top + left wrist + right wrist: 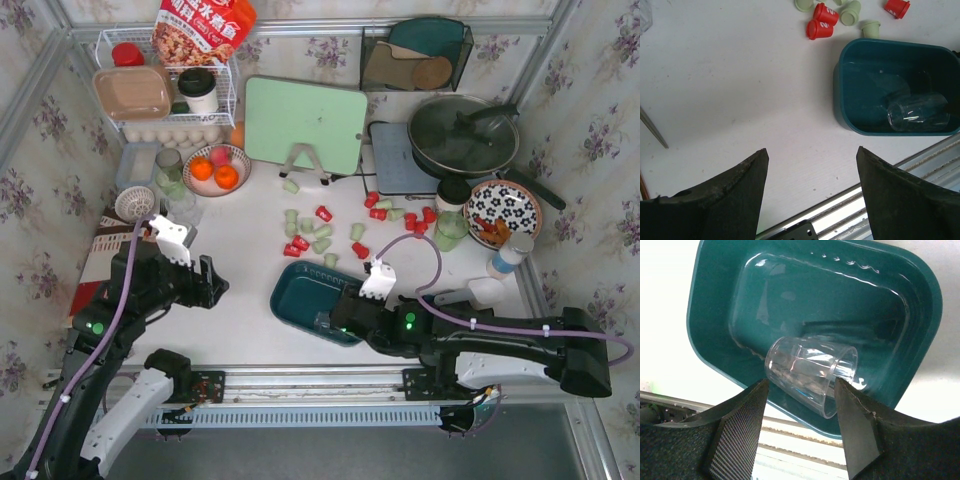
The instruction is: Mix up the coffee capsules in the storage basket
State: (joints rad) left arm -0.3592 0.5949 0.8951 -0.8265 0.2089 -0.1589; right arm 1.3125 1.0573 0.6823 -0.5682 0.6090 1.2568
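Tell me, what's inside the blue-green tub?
One clear glass lies on its side in the tub. The capsules all lie outside it. The right tool hides part of the near edge.

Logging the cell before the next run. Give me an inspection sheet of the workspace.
Surface: white table, no spills seen.
Job's things: coffee capsules, red and green, scattered on the table; none in the storage basket, which holds a clear cup on its side.
Clutter: cutting board, pan, fruit bowl, wire rack at the back.
Grippers: left gripper open, empty; right gripper straddles the cup, contact unclear.
Cables: purple cable along each arm.
Surroundings: floral walls.
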